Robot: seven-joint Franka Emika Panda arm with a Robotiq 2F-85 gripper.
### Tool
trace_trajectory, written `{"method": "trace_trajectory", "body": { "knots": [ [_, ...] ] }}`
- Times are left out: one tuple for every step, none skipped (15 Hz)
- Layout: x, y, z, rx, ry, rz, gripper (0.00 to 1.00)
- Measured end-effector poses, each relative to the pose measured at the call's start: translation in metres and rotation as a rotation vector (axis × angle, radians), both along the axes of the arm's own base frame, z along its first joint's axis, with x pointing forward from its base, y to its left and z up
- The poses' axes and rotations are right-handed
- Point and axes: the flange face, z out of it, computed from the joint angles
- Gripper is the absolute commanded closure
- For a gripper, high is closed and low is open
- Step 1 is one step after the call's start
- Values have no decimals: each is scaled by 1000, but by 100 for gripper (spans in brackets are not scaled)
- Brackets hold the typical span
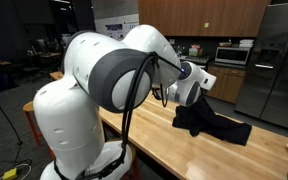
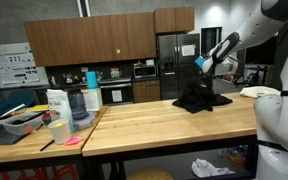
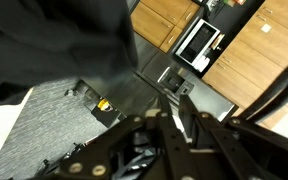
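White arm (image 1: 94,75) hung over black cloth (image 1: 212,124) on the counter (image 1: 164,148).
Limp and light, the cloth lay heaped below the pincer (image 1: 185,93), whose gape was narrow; a raised fold looked easiest to pinch.

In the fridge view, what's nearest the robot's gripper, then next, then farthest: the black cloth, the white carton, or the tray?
1. Black cloth, just below the gripper.
2. White carton, far off toward the picture's left.
3. Tray, farthest, by the picture's left edge.

Heaped black cloth (image 1: 212,124) on wooden table (image 1: 174,152)
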Motion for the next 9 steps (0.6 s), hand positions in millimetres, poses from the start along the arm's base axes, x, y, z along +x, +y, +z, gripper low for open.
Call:
{"method": "trace_trajectory", "body": {
  "knots": [
    [0, 0, 0, 0, 0, 0, 72],
    [0, 0, 0, -1, 0, 0, 71],
    [0, 0, 0, -1, 0, 0, 71],
    [0, 0, 0, -1, 0, 1, 71],
    [0, 0, 0, -1, 0, 1, 71],
    [0, 0, 0, -1, 0, 1, 71],
    [0, 0, 0, -1, 0, 1, 71],
    [0, 0, 0, -1, 0, 1, 71],
    [0, 0, 0, -1, 0, 1, 71]
  ]
}}
